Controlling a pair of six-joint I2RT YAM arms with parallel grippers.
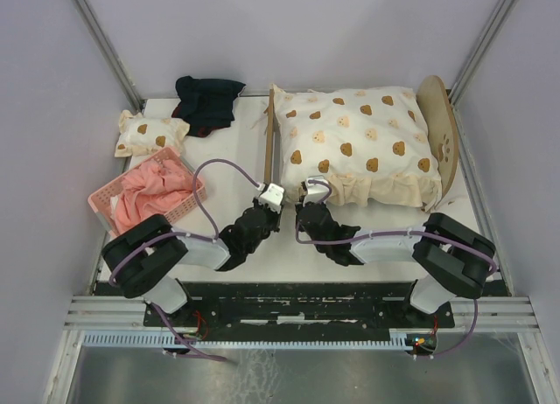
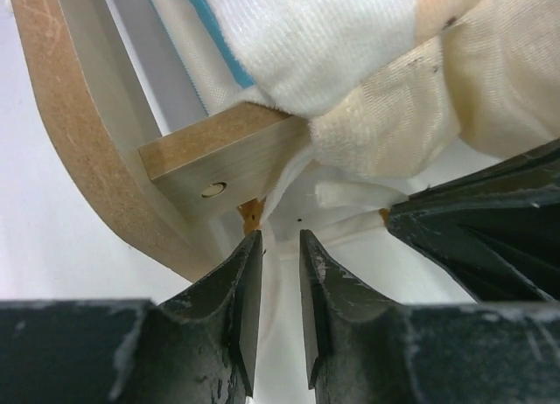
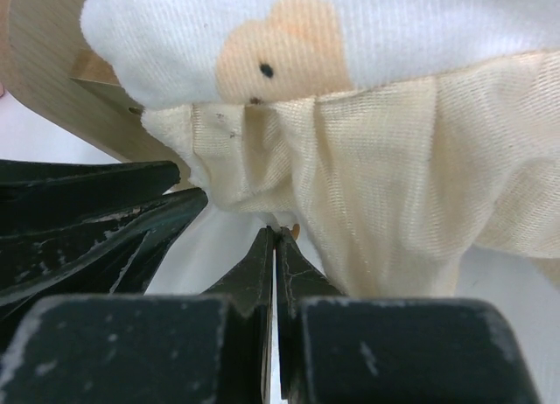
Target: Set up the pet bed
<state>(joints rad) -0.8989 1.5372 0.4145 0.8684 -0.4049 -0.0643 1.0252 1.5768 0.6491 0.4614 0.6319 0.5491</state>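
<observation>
White table (image 1: pixel 232 181), one pet bed (image 1: pixel 437 115), one pink basket (image 1: pixel 101 203), left gripper (image 2: pixel 280 247) slightly parted, right gripper (image 3: pixel 276 238) clenched.

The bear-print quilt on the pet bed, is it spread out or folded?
Spread out. In the top view the quilt covers the pet bed from footboard to headboard, its frill hanging over the near side.

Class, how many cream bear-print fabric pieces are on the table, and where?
2. A quilt covers the pet bed; a small pillow lies far left, behind the pink basket. More may be hidden underneath.
</observation>
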